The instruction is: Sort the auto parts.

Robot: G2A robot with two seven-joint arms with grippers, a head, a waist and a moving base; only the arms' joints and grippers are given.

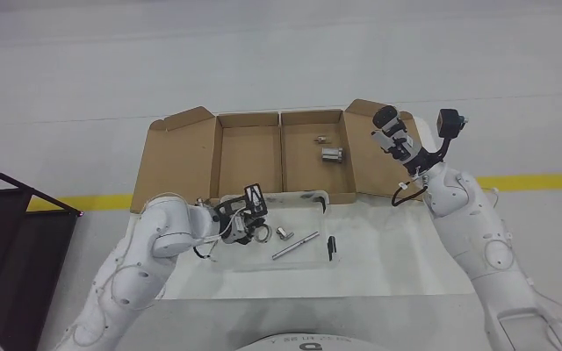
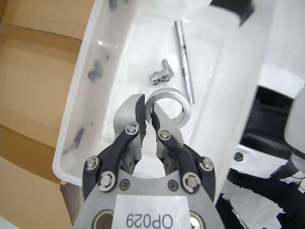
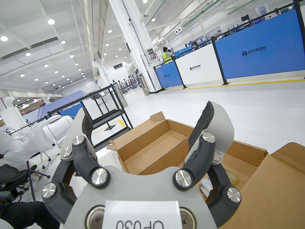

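Because the left gripper is closed on only one wall of the metal ring, with one finger inside the bore and one outside, the hold is narrow and judged precarious. The ring is within the white tray, just beside a small bracket and a slim rod. On lifting, the smooth metal may pivot or slip in the grip and drop the ring onto these neighbours. A low carry may catch the tray wall before the cardboard box. The right gripper, jaws apart and holding nothing, hangs over the box's right flap, well apart from the tray.
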